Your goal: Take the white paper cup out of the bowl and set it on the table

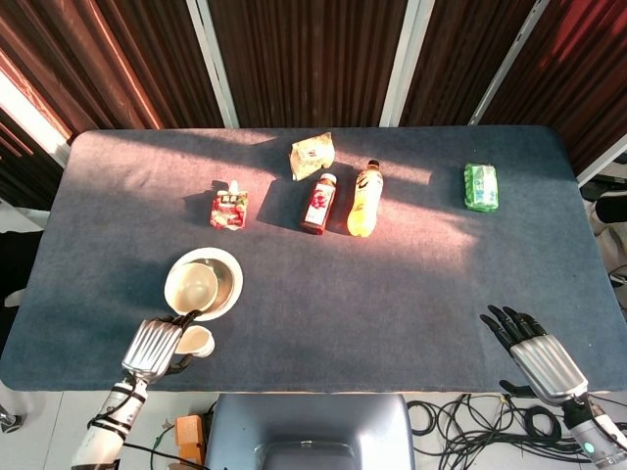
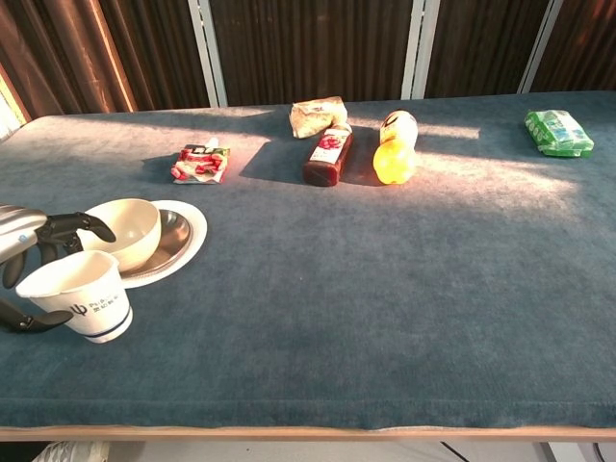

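Observation:
My left hand point(image 1: 152, 348) grips the white paper cup point(image 1: 195, 341) at the near left of the table, just in front of the bowl. In the chest view the cup point(image 2: 81, 295) has a blue ring near its base and leans slightly, with fingers point(image 2: 69, 226) above it and the thumb below; I cannot tell whether its base touches the cloth. The cream bowl point(image 1: 190, 287) sits empty on a white plate point(image 1: 229, 290); the chest view also shows the bowl point(image 2: 115, 231) on its plate point(image 2: 183, 246). My right hand point(image 1: 534, 354) hovers at the near right edge, fingers spread, holding nothing.
Across the far half lie a red pouch point(image 1: 228, 209), a pale snack bag point(image 1: 313, 155), a red-labelled bottle point(image 1: 318, 204), a yellow bottle point(image 1: 364, 199) and a green packet point(image 1: 480, 187). Blue cloth point(image 1: 392, 304) covers the table.

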